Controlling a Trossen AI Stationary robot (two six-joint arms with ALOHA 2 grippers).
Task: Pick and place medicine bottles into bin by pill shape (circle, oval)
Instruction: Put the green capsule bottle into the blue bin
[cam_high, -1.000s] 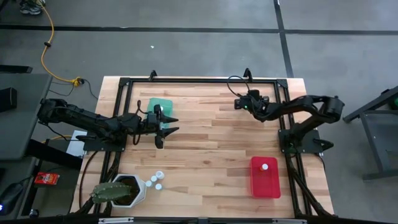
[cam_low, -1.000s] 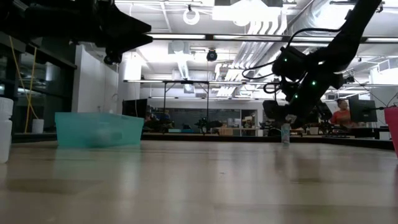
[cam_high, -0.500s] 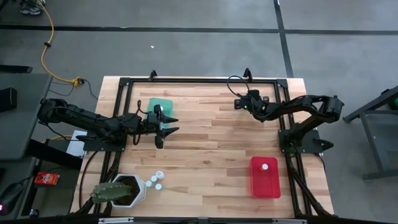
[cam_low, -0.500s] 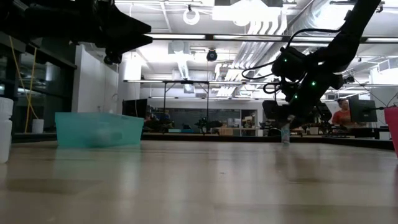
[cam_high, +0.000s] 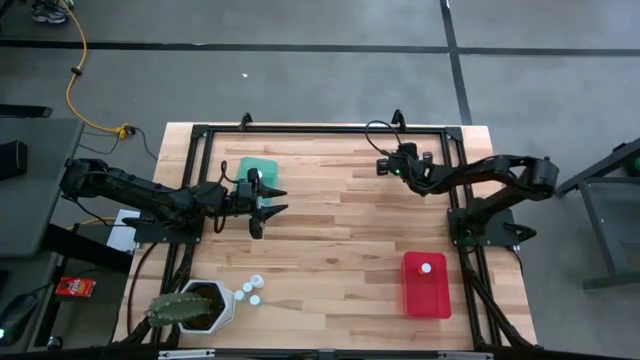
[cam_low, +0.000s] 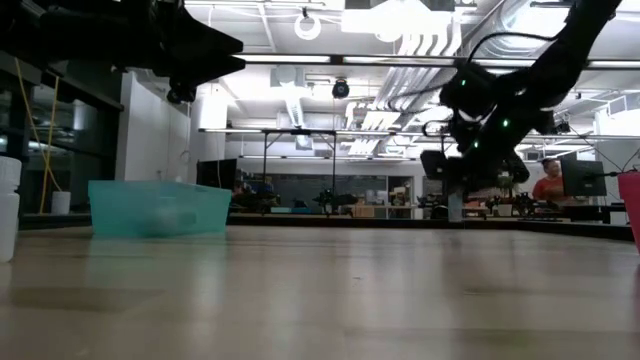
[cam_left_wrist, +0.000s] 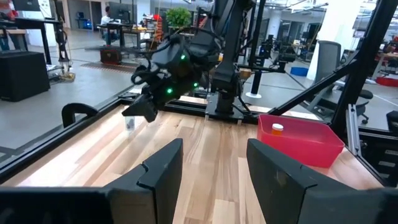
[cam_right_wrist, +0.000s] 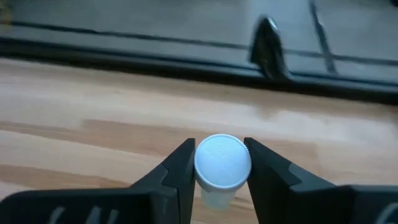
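Right gripper (cam_right_wrist: 221, 168), near bench's far edge w/ fingers clamped on medicine bottle (cam_right_wrist: 222, 163), has lifted it off the wood vs a sec ago. Pick done; carry to a bin next. Left gripper (cam_high: 268, 199) idle, fingers apart, by teal bin (cam_high: 252, 168).

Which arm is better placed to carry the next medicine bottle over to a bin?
Right. Its gripper is shut on a bottle near the table's far edge; the left gripper hangs open and empty beside the green bin.
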